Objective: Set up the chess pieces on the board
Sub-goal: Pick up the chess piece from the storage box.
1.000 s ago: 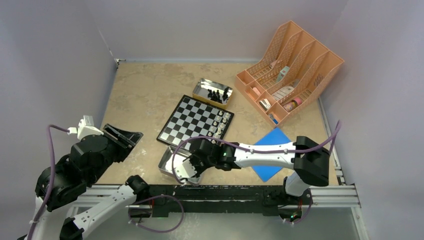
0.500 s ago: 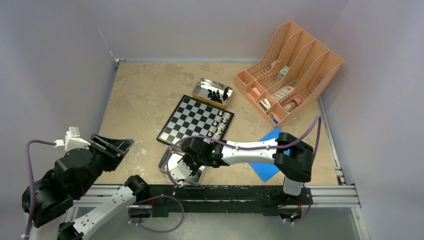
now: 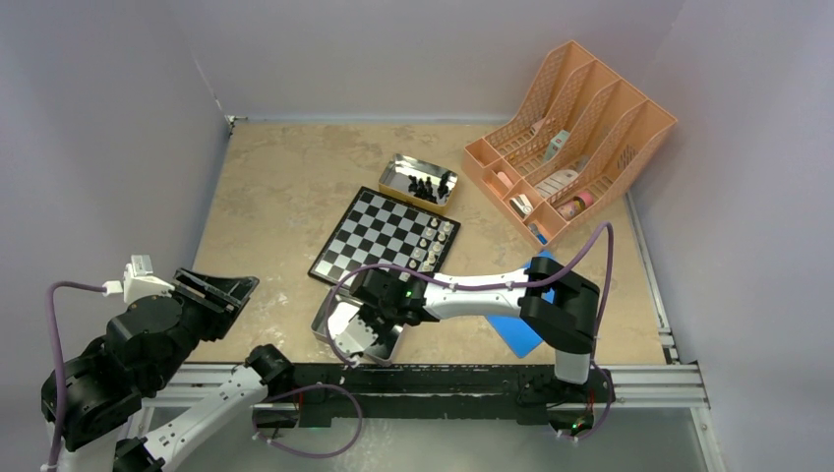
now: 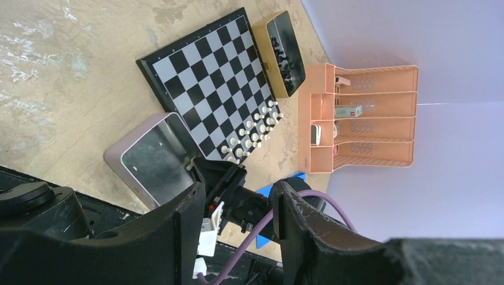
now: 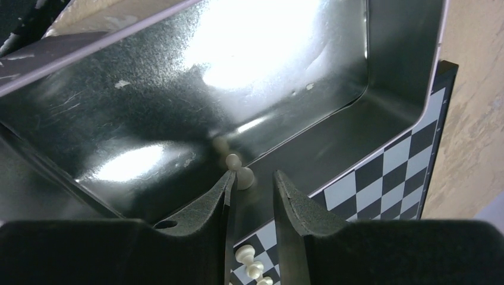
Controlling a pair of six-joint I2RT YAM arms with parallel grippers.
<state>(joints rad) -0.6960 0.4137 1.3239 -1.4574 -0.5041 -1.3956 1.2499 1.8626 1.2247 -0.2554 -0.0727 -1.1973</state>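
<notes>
The checkered board (image 3: 379,236) lies mid-table, with cream-white chess pieces (image 3: 439,243) in rows along its right edge. Black pieces (image 3: 425,186) sit in the far metal tin (image 3: 398,169). My right gripper (image 3: 352,329) reaches into the near metal tin (image 3: 325,317). In the right wrist view it (image 5: 252,178) is open, and one white pawn (image 5: 239,174) lies on the tin floor (image 5: 178,89) just past its left fingertip, not gripped. My left gripper (image 4: 238,193) is open and empty, raised at the table's left side (image 3: 211,292).
An orange file organizer (image 3: 565,138) holding small items stands at the back right. A blue flat square (image 3: 521,336) lies under the right arm's forearm. Walls close the table on the left, back and right.
The right arm has reached deeper into the near tin. The left arm has drawn back toward the left edge.
</notes>
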